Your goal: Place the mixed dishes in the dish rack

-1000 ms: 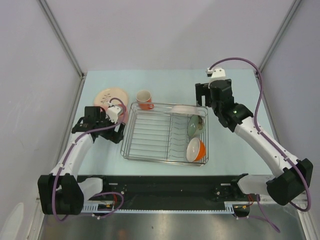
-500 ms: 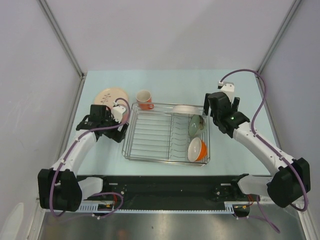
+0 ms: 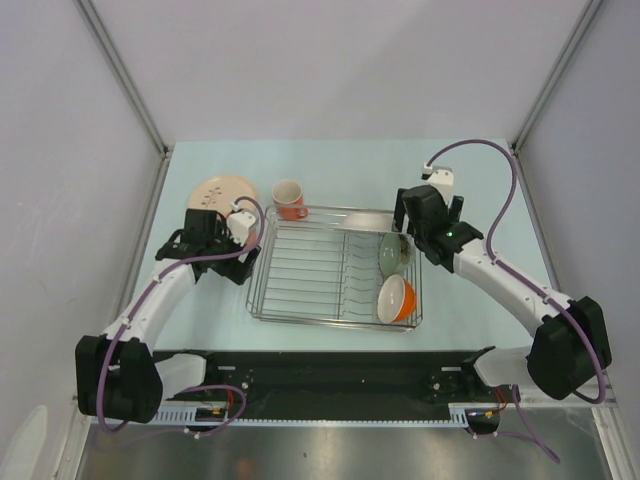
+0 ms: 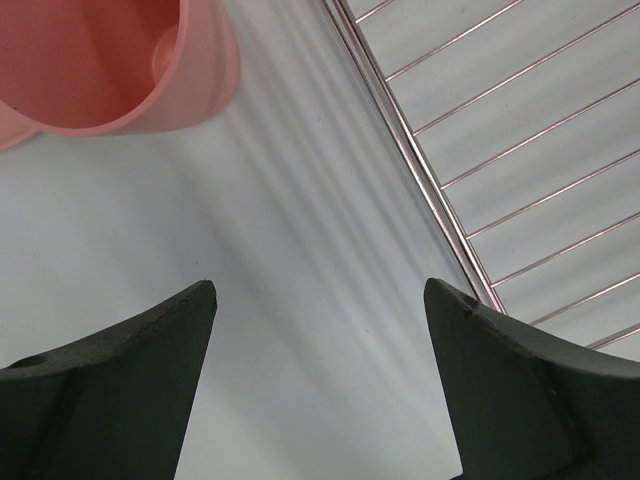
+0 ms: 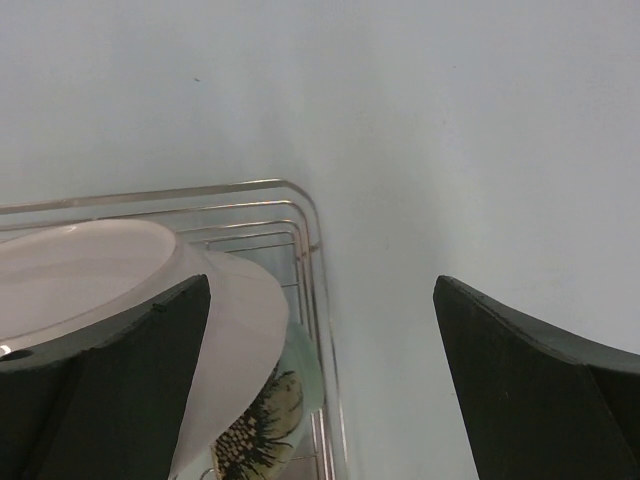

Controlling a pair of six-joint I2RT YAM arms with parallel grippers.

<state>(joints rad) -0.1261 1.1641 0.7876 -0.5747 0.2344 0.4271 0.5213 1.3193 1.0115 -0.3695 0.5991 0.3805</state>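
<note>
- dish rack [image 3: 300,268]: sits mid-table [image 3: 340,165]; long side runs 9 to 3 o'clock
- pale green bowl [image 3: 389,255]: leans among the dividers at the dish rack's 3 o'clock end; shows a dark print in the right wrist view
- orange white-lined bowl [image 3: 394,299]: leans in the same row at 4 o'clock, just beside the pale green bowl
- white plate [image 5: 90,270]: lies inside the dish rack's 1 o'clock corner; overlaps the pale green bowl
- orange mug [image 3: 289,199]: stands upright on the table at 11 o'clock, just beyond the far rim
- cream-pink leaf-motif plate [image 3: 220,190]: lies flat on the table at 10 o'clock, outside the dish rack
- pink cup [image 4: 110,60]: rests on the table just outside the 9 o'clock side
- left gripper [image 4: 318,300]: hangs over bare table between pink cup and rim; jaws spread wide; grips nothing
- right gripper [image 5: 322,290]: hangs over the 1 o'clock corner; jaws spread wide; nothing between them; contact with white plate not discernible
</note>
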